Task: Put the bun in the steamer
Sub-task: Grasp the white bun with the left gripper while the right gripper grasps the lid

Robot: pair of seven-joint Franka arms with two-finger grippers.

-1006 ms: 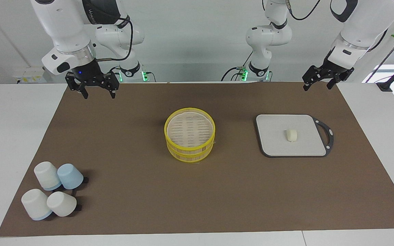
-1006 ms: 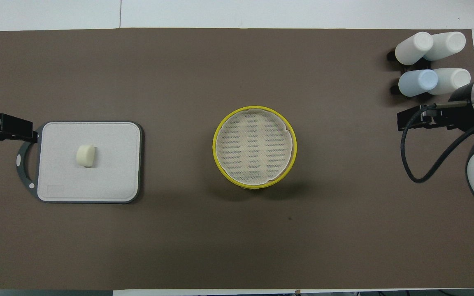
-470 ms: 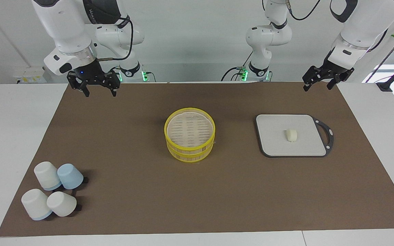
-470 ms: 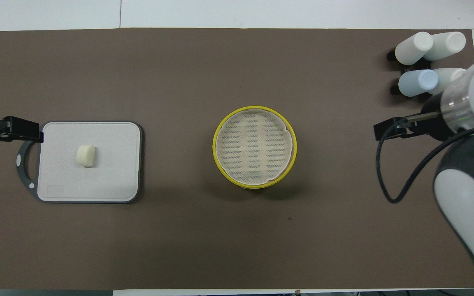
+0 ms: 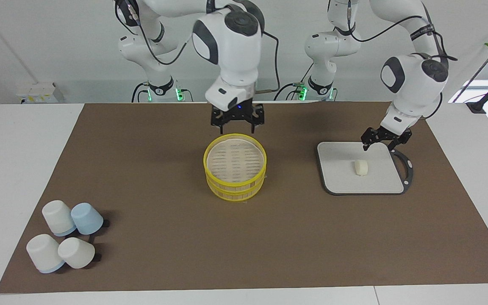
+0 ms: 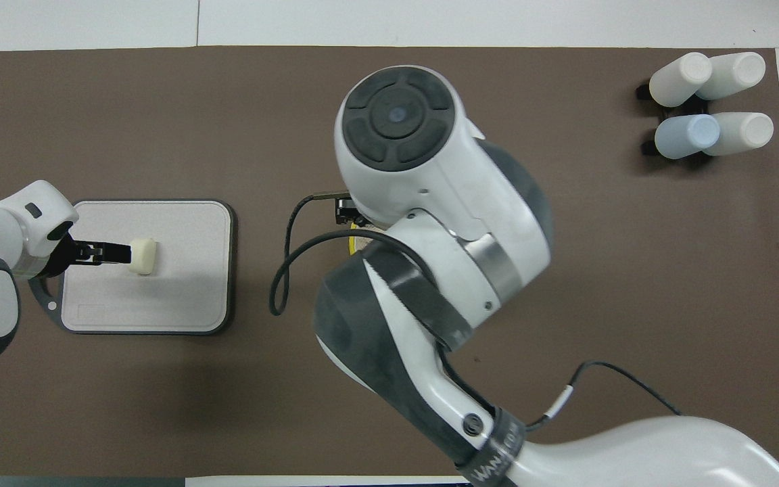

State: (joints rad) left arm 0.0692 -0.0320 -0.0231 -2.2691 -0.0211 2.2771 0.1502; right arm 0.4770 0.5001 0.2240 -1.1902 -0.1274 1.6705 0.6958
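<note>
The bun (image 5: 361, 167) lies in the middle of the grey board (image 5: 337, 178), toward the left arm's end of the table. It also shows in the overhead view (image 6: 143, 256). My left gripper (image 5: 380, 145) is open and empty, low over the board's edge nearest the robots, by the handle, apart from the bun. In the overhead view the left gripper (image 6: 121, 252) lines up beside the bun. The yellow-rimmed steamer (image 5: 235, 167) stands mid-table with its slatted top showing. My right gripper (image 5: 237, 123) is open and empty, just above the steamer's rim nearest the robots. In the overhead view the right arm hides the steamer.
Several upturned white and pale blue cups (image 5: 64, 235) are grouped at the right arm's end, farthest from the robots, also in the overhead view (image 6: 707, 101). The brown mat (image 5: 151, 178) covers the table. The board's dark handle (image 5: 406, 165) points to the table's end.
The right arm swung from its end of the table to over the steamer. The left gripper came down and forward from the mat's end to over the board near the bun.
</note>
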